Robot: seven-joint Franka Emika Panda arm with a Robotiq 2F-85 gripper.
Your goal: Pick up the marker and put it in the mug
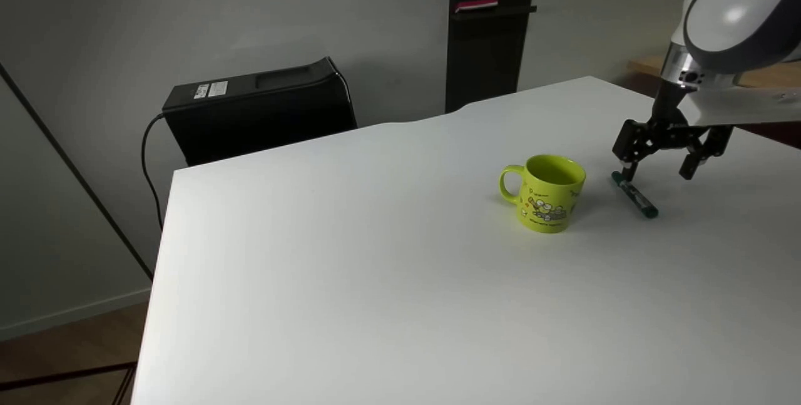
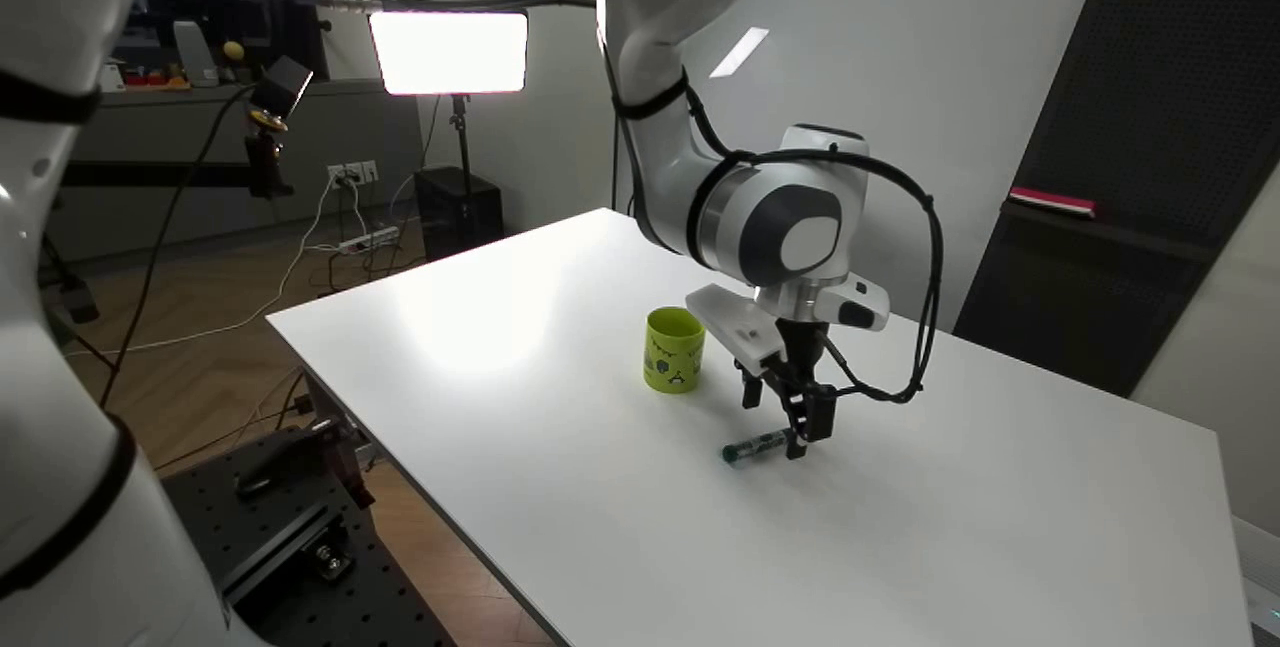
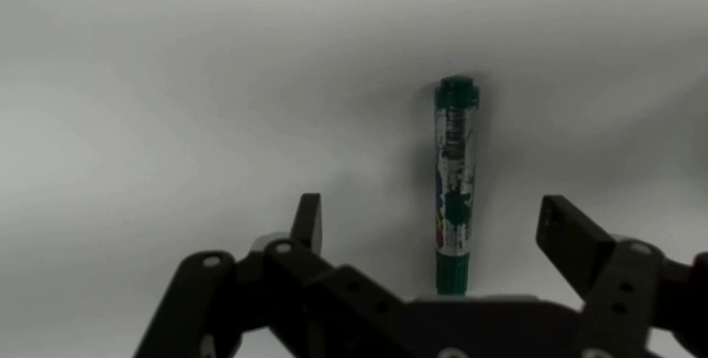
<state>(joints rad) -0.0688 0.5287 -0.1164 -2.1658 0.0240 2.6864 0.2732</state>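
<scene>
The mug (image 1: 547,201) looks like smooth, glossy ceramic, the marker (image 3: 454,181) like plastic; the claw (image 3: 430,219) is mostly matt, the arm's casing (image 1: 738,17) smooth and shiny above a metal collar (image 1: 674,66), the desk (image 1: 344,280) smooth with a soft sheen, the floor (image 2: 220,387) wood-like

I'm seeing lt panel (image 2: 448,52) glowing, blk box (image 1: 266,114) sitting beyond wht tbl (image 1: 344,267), red item (image 2: 1052,202) lying on dk shelf (image 2: 1150,237).

Free gap between marker (image 1: 634,194) and mug (image 1: 545,197), the nearby obstacle.
</scene>
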